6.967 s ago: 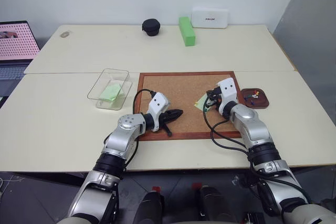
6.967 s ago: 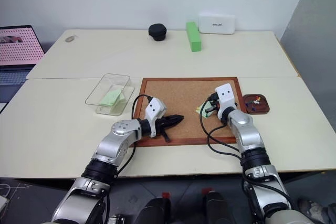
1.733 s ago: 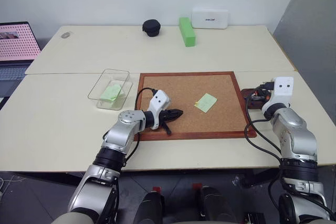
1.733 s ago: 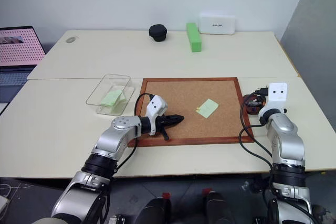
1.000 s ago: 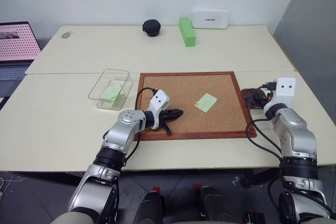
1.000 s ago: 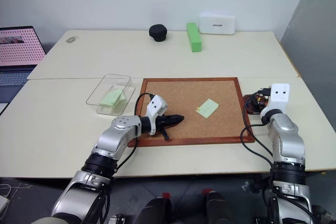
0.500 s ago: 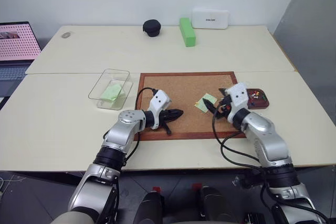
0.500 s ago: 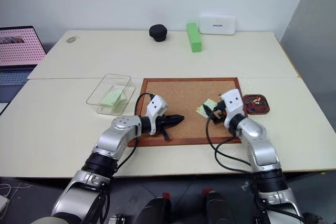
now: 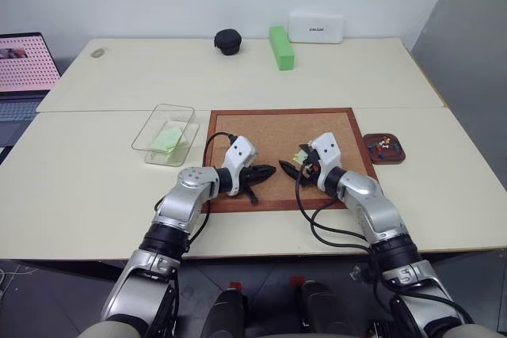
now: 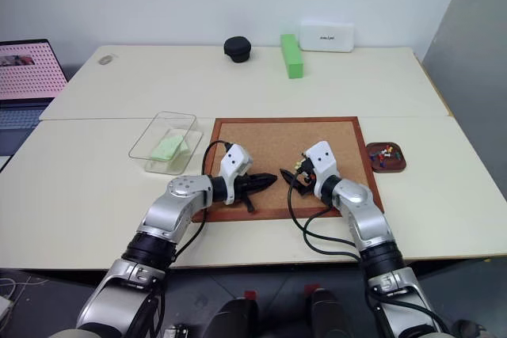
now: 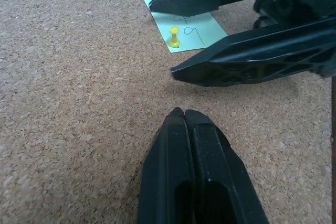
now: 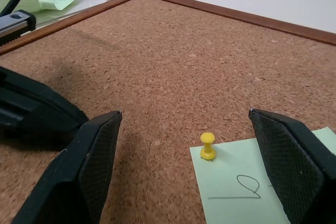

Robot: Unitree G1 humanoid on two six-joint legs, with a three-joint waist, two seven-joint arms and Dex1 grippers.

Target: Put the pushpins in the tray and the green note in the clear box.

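The corkboard (image 9: 285,156) lies on the tabletop (image 9: 95,187). The right pincer (image 12: 184,145) came over from the tray (image 9: 384,149) a second ago. It is wide open, empty, around a yellow pushpin (image 12: 208,145) holding the green note (image 12: 252,192). Next: close and pull. The left pincer (image 11: 186,124) is shut, empty.

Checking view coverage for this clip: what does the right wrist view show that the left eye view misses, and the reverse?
Right wrist view: a yellow pushpin stuck in the green note, between the open right gripper fingers. Left eye view: the tray holding pushpins. Both: the corkboard and the clear box.
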